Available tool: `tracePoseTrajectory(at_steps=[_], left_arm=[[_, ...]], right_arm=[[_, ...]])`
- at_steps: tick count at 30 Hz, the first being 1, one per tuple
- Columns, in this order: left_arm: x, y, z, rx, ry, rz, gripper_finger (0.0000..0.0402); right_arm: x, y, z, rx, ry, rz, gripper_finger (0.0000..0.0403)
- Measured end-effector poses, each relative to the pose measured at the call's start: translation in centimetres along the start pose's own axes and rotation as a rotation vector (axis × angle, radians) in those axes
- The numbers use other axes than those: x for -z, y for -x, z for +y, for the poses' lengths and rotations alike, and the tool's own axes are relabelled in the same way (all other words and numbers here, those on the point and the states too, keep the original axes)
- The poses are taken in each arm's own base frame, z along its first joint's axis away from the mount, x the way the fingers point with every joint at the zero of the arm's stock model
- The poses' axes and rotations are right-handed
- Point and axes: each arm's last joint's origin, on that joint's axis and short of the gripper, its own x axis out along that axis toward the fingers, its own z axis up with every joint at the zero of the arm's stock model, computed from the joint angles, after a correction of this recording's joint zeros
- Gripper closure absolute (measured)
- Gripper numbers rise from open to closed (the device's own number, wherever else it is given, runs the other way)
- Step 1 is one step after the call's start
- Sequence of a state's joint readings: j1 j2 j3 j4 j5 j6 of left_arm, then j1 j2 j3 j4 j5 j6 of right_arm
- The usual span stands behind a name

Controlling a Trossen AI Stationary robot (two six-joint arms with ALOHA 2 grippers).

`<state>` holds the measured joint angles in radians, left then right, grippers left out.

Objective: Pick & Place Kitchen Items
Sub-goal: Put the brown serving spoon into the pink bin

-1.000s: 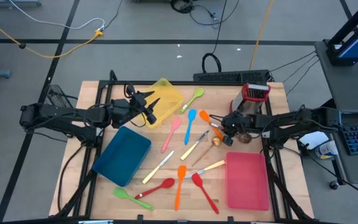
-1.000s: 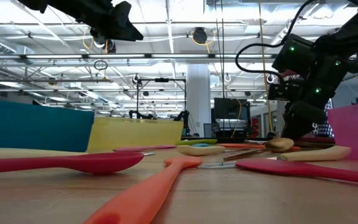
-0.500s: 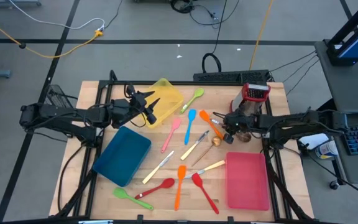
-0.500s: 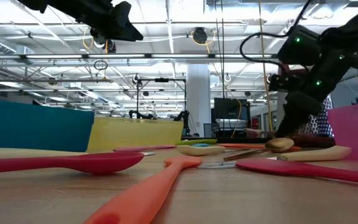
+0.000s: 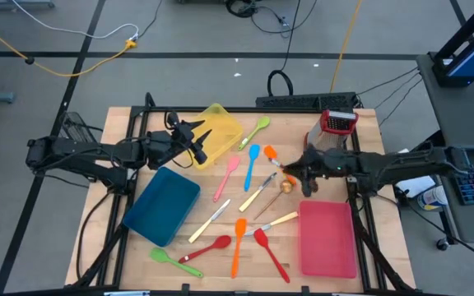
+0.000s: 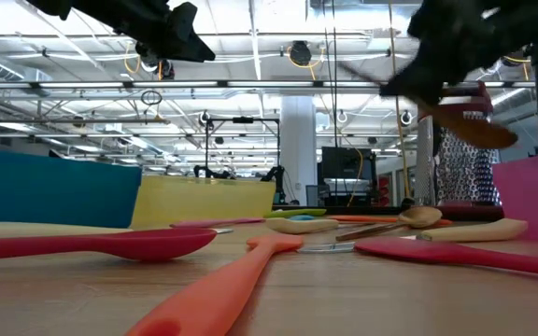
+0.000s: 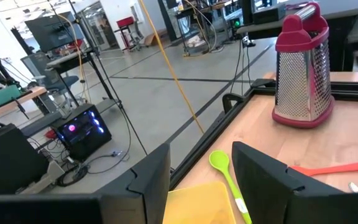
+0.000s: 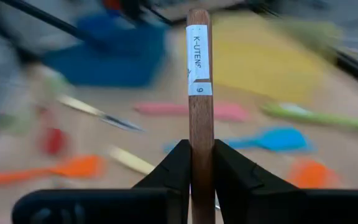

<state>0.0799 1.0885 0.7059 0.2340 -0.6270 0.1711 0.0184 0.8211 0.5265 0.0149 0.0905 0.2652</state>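
Note:
My right gripper [image 5: 296, 168] is shut on a wooden spoon and holds it in the air near the grater. Its labelled wooden handle [image 8: 199, 74] juts ahead of the fingers, and its brown bowl [image 6: 479, 131] shows blurred in the low view. My left gripper [image 5: 200, 144] hangs open and empty over the yellow tray [image 5: 219, 130]. Loose utensils lie flat on the table: a pink spatula [image 5: 229, 174], a blue one [image 5: 253, 158], an orange one [image 5: 271, 154], a green spoon [image 5: 258, 127], a small wooden spoon [image 5: 286, 187] and a cream-handled knife [image 5: 212, 220]. My right gripper pinches the spoon's wooden handle [image 8: 199, 158] between its two fingers [image 8: 178, 167]. The handle runs along the fingers, and its labelled free end sticks out past their tips. The spoon is lifted clear of the table, its bowl behind the fingers.
A blue tray [image 5: 163, 204] lies at the near left and a pink-red tray [image 5: 327, 238] at the near right. The red-topped metal grater [image 5: 336, 127] stands at the far right. Orange [image 5: 239, 240], red [image 5: 211, 247] and green [image 5: 171, 258] spoons and a red spatula [image 5: 271, 253] lie near the front edge.
My right gripper has risen from table height, taking the wooden spoon with it. The spoon's bowl, which lay on the table beside the grater, is now lifted clear. The arm has stretched a little toward the table's left.

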Motion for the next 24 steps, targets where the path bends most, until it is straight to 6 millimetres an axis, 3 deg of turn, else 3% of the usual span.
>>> tracePoseTrajectory(at_steps=[5, 12, 24], left_arm=[[0.2, 0.0, 0.0, 0.002, 0.008, 0.014, 0.0224], [0.4, 0.0, -0.1, 0.006, 0.036, 0.040, 0.0224], [0.4, 0.0, -0.1, 0.005, 0.057, 0.040, 0.0224]], right_arm=[[0.1, 0.3, 3.7, -0.256, -0.058, -0.028, 0.0362], [2.0, 0.4, 7.4, -0.292, -0.195, 0.043, 0.0363], [4.6, 2.2, 9.7, -0.222, -0.576, 0.196, 0.0363]])
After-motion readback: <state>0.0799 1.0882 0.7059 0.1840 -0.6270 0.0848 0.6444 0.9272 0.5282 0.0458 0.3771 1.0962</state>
